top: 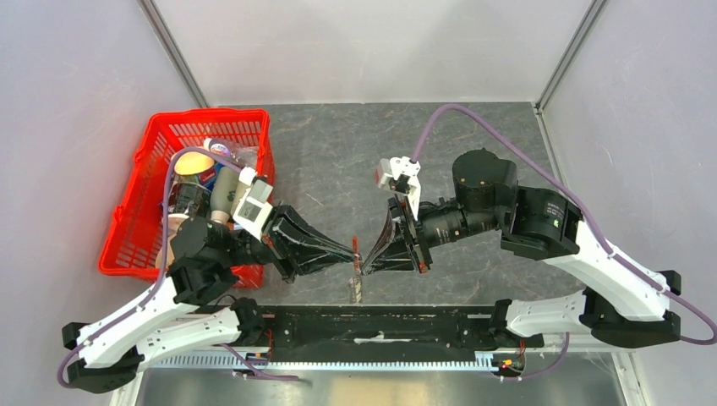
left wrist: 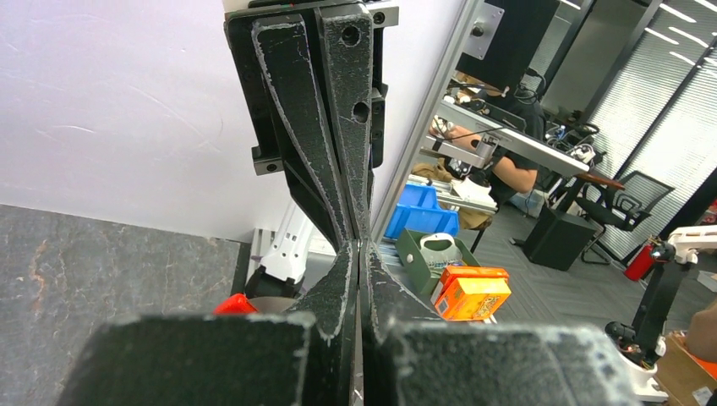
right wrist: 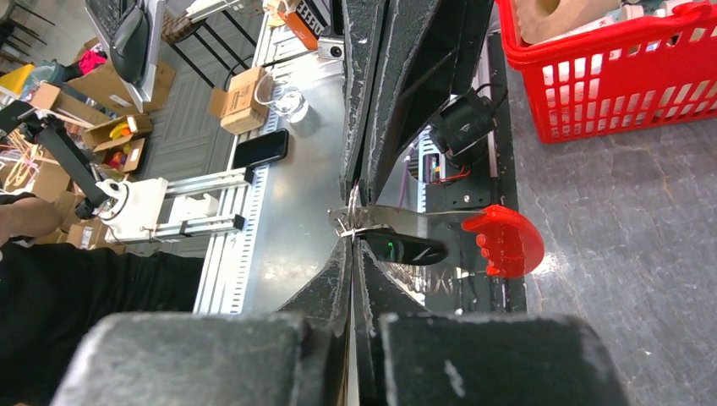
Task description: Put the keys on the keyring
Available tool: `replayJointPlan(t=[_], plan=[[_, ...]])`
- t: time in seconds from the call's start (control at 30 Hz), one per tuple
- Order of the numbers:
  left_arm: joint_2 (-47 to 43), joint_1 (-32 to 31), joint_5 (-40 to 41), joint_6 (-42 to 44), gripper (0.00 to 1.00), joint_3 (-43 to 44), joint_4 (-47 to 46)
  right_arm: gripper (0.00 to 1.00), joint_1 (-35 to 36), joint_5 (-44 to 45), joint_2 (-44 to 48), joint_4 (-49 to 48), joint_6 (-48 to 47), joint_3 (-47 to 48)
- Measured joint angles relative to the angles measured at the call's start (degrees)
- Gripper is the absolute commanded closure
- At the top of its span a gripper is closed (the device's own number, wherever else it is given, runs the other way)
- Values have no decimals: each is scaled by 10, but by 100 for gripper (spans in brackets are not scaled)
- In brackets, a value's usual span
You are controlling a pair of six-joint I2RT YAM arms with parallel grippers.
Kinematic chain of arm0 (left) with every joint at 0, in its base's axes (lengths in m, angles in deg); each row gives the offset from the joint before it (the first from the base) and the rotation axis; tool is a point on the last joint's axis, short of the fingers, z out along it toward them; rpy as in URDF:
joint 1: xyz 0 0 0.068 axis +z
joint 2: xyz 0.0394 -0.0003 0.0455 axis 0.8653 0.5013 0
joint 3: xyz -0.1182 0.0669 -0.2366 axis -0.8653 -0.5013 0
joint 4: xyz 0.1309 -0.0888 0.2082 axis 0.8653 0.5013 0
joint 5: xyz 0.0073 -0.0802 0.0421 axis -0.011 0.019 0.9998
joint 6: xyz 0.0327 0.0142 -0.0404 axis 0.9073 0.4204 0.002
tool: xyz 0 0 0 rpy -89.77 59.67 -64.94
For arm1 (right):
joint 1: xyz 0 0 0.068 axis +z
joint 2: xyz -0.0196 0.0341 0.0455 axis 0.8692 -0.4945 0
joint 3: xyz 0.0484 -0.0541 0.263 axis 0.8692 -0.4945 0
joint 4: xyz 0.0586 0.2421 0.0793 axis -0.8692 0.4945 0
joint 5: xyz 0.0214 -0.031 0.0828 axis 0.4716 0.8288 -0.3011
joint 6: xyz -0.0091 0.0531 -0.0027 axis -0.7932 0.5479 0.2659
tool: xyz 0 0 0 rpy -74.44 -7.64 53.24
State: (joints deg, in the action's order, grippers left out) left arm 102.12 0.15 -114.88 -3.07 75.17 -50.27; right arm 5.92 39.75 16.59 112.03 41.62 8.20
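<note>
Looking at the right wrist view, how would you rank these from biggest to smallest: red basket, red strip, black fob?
1. red basket, though cut off by the frame
2. red strip
3. black fob, similar length but slimmer

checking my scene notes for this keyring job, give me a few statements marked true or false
1. The red basket sits on the left arm's side of the table. True.
2. The left gripper and right gripper are at opposite ends of the table. False: they meet almost tip to tip mid-table.
3. The right gripper is wide open. False: the right wrist view shows its jaws closed together.
4. A black fob and a red curved strip lie beside the right gripper's tips. True.
5. The basket is empty. False: it holds several containers.
</note>
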Motion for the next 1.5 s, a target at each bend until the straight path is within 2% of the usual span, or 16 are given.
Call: replayJointPlan(t=[0.33, 0.97, 1.5], plan=[[-2, 0, 2, -2, 98, -15, -33, 100, 0, 4, 15, -26, 5, -22], [-7, 0, 22, -32, 98, -66, -218, 100, 4, -13, 27, -146, 42, -55], [13, -1, 32, -37, 98, -68, -273, 100, 7, -6, 25, -166, 43, -55]])
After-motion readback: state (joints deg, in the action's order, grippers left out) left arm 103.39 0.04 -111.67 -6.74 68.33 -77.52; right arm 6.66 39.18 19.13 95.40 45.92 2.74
